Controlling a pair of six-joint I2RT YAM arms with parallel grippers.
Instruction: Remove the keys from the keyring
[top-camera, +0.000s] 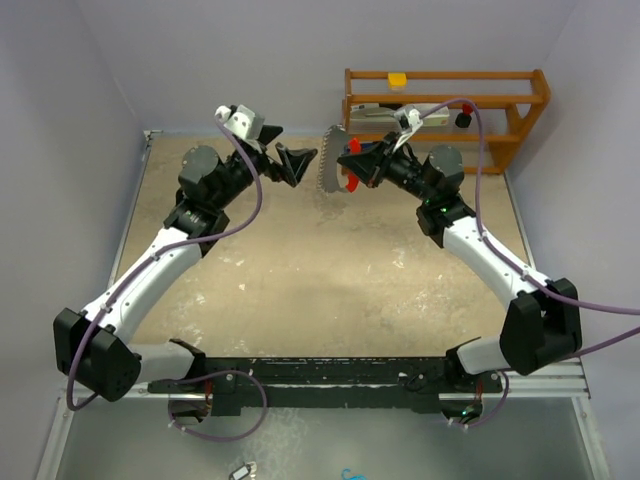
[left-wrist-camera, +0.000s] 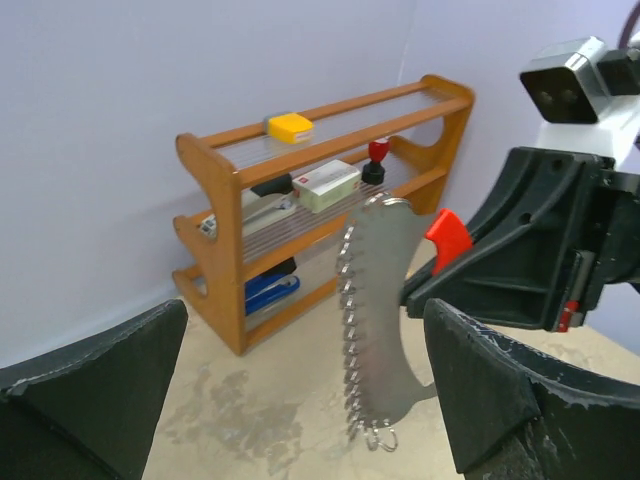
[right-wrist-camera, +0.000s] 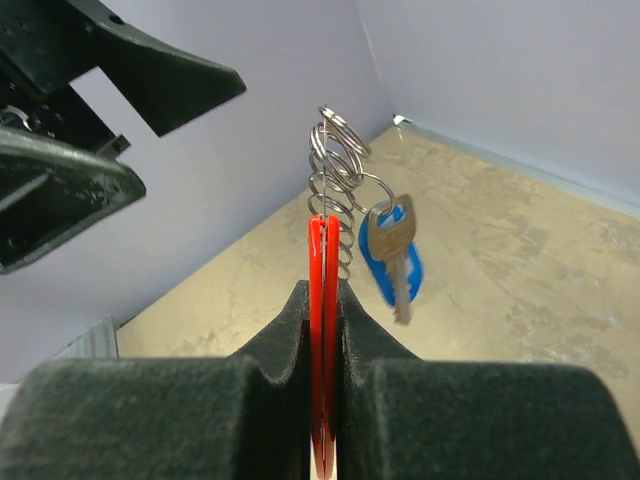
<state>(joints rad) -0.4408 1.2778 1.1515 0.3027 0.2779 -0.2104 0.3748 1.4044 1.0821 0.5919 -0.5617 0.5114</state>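
Keyring (right-wrist-camera: 335, 165) is up in the air over the far end of the table (top-camera: 330, 270), red fob (right-wrist-camera: 318, 250) pinched edge-on in the clamped right end effector (right-wrist-camera: 322, 300). Keys (right-wrist-camera: 392, 255), one blue-headed, dangle off the rings. Left end effector (top-camera: 285, 158) is spread wide, near the keyring, not touching. Wooden shelf (top-camera: 445, 105) stands behind by the wall.

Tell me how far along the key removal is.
Done: nothing; the keys, one blue-headed, hang from the keyring. In hand: the right pincer is shut on the keyring's red fob, held above the table; the left pincer is open, facing it, apart. Left: every key must come off.
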